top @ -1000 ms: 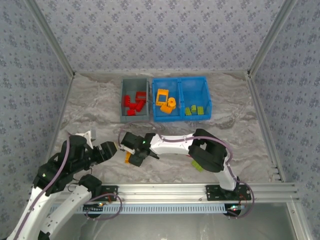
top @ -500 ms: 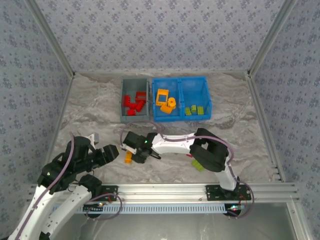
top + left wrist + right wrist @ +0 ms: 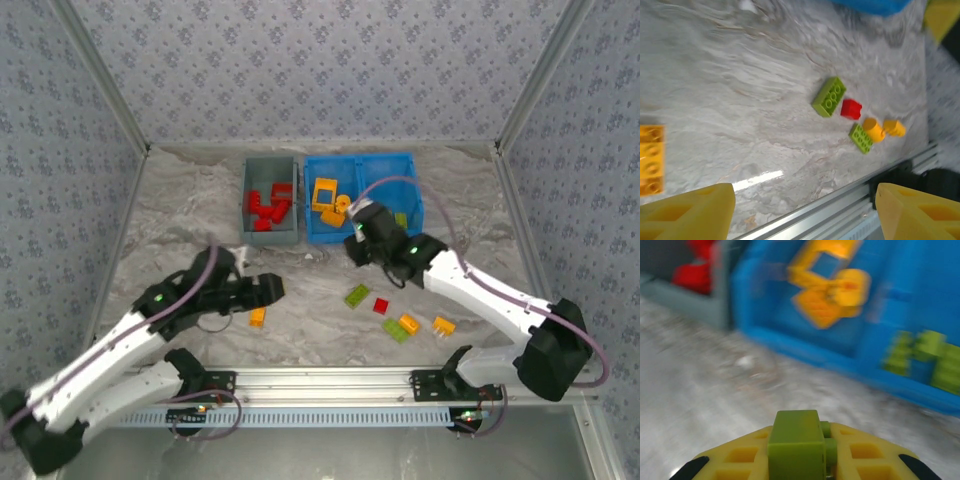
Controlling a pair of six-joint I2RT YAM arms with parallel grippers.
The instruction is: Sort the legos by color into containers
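My right gripper hovers just in front of the blue bin, shut on a lime green lego that sits between its yellow jaws. The bin's left compartment holds orange legos and its right one green legos. Red legos lie in the gray bin. My left gripper is open and empty, well above the table, to the right of an orange lego. That orange lego sits at the left edge of the left wrist view.
Loose legos lie at the front right of the table: a green one, a red one, another green and two orange. The aluminium rail runs along the near edge.
The right arm has swung from the front left of the table toward the blue bin and closed on a green lego. The left arm has reached out to the right past the orange lego.
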